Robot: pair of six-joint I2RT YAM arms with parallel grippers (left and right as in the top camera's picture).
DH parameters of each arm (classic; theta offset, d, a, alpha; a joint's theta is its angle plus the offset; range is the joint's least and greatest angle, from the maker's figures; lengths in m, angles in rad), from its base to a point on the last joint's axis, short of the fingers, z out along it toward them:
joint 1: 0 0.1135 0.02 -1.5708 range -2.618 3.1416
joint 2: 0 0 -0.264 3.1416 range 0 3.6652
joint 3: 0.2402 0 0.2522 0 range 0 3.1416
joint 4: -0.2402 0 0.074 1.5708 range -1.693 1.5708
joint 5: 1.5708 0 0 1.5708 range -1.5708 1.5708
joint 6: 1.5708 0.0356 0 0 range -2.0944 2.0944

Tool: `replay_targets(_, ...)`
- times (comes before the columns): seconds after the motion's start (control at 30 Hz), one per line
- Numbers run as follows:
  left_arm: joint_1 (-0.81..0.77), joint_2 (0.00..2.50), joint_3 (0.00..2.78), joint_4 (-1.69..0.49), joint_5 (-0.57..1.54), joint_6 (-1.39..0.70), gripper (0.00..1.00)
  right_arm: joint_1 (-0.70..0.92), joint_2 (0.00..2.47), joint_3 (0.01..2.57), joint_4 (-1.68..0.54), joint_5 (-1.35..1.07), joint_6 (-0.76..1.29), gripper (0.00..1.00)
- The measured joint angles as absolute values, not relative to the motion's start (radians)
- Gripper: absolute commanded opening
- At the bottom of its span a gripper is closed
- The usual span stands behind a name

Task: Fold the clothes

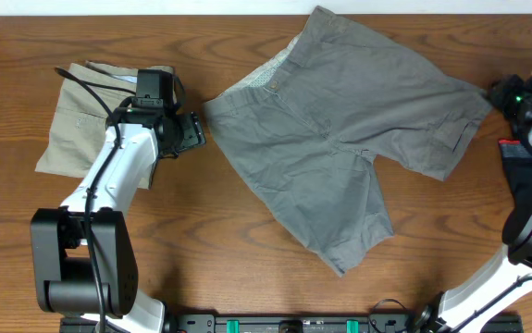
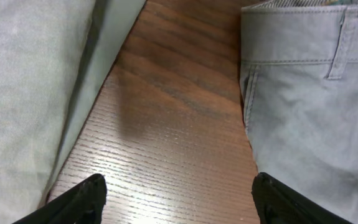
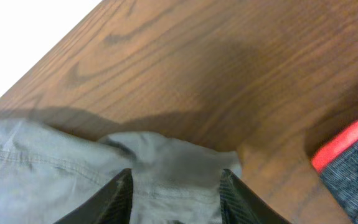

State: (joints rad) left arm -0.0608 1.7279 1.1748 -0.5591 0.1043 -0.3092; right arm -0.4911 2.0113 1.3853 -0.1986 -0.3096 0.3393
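Fingertips point(image 2: 88, 198) of the left end effector point(image 2: 180, 200) stand wide apart with only bare wood between them. It hovers empty over the strip of tabletop point(image 1: 201, 240) that separates the beige shorts point(image 1: 76, 125), which look like a compact folded stack on its outer side, from the waistband point(image 2: 303, 28) end of the grey shorts point(image 1: 340, 120). The right end effector point(image 3: 175, 193) is parted too, its jaws straddling the hem corner point(image 3: 166, 155) of one leg at the opposite side of the garment; cloth sits in the gap, but the jaws do not look closed on it, so I judge it ungripped. A dark cloth point(image 3: 353, 171) with a red edge lies near that hem. The grey shorts lie spread flat and wrinkled in the middle of the tabletop, turned at an angle, with the waistband toward the left arm, the legs fanned toward the right arm and the near edge, and no fold made yet. The step in hand looks like the approach for the first fold. Next, each arm probably needs to drop and pinch an edge, the left shifting sideways onto the waistband corner and the right closing on the hem, then lift together just enough to carry one half over the other without dragging the rest
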Motion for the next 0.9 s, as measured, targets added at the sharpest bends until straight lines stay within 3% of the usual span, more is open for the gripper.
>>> replay_targets(0.27,-0.061,1.728,1.175,-0.527,0.187,-0.172,0.77,-0.562,1.942,1.386,-0.501,-0.571,0.288,0.47)
replay_targets(0.5,-0.061,1.728,1.175,-0.481,0.213,-0.07,0.78,-0.403,1.848,1.39,-0.817,-0.665,0.15,0.49)
replay_targets(0.53,-0.061,1.728,1.175,-0.477,0.215,-0.064,0.78,-0.357,1.848,1.39,-0.852,-0.654,0.134,0.44)
replay_targets(0.67,-0.061,1.728,1.175,-0.469,0.219,-0.046,0.77,-0.179,1.851,1.38,-0.867,-0.558,0.125,0.05)
replay_targets(0.7,-0.061,1.728,1.175,-0.469,0.22,-0.044,0.78,-0.13,1.851,1.367,-0.838,-0.51,0.147,0.01)
replay_targets(0.9,-0.061,1.728,1.175,-0.472,0.226,-0.039,0.78,0.06,1.89,1.262,-0.577,-0.261,0.298,0.01)
